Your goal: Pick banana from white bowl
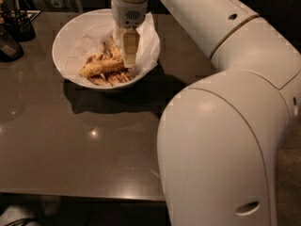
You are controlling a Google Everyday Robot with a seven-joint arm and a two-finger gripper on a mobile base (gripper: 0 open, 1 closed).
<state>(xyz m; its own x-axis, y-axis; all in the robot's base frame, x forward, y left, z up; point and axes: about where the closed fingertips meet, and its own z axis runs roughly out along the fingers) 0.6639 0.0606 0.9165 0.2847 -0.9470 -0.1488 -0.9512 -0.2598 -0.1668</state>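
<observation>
The white bowl [70,34], lined with crumpled white paper, stands at the back left of the dark table. The banana [100,68], yellow-tan with brown speckles, lies across the bowl's middle. A joined bunch of darker bananas [114,78] lies under it, showing behind and in front. My gripper [129,56] reaches down into the bowl from above, at the banana's right end and close to or touching it. The gripper hides that end of the banana.
My large white arm [225,126] fills the right half of the view and hides the table there. Dark containers [11,29] stand at the table's left edge. The table's front edge [80,192] runs along the bottom.
</observation>
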